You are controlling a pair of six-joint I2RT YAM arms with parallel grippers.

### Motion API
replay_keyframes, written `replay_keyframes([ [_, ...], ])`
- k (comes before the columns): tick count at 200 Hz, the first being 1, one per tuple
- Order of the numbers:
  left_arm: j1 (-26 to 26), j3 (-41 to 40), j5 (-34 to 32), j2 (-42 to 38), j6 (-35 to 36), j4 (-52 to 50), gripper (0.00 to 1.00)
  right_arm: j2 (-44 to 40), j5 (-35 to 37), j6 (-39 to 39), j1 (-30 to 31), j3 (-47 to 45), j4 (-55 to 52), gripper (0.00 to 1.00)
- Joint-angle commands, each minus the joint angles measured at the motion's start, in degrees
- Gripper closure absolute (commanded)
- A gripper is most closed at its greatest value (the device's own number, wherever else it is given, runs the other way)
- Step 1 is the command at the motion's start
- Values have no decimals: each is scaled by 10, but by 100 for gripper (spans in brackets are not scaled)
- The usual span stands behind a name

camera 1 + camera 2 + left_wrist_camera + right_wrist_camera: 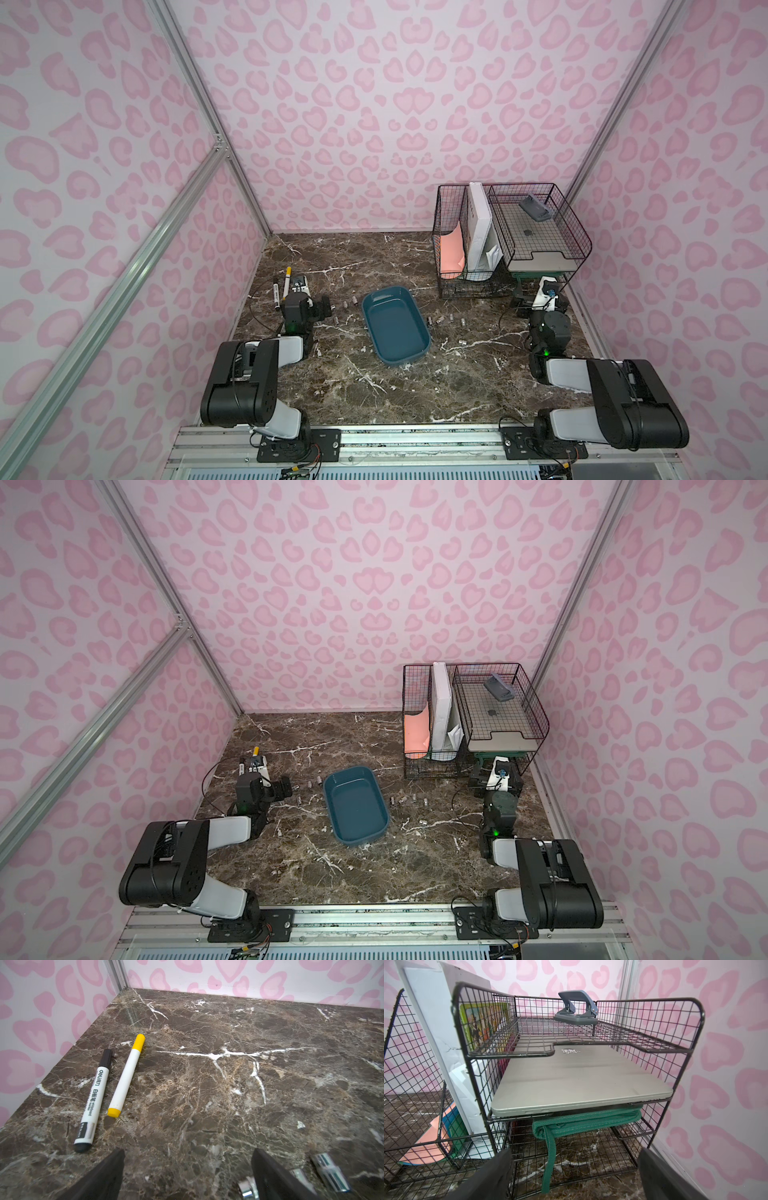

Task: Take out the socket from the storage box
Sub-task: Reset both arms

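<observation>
My left tool [188, 1151], my right tool [576, 1151], both gaping wide and empty, storage box [395, 328] sitting between them, sockets [441, 320] scattered either side

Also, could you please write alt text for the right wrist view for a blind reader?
A black wire rack fills the view, with a grey hole punch on its top shelf, a closed silver laptop on the shelf below and folded green fabric under that. The open, empty right gripper shows in the foreground, over the marble table.
</observation>
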Motion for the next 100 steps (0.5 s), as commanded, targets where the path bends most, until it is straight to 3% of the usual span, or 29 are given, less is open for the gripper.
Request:
replay_keyframes([
  [1,-7,6,-13,2,10,8,1,0,-5,-2,-1,5,21,1],
  [100,-10,10,-17,3,12,5,1,0,-6,-2,-1,4,21,1],
])
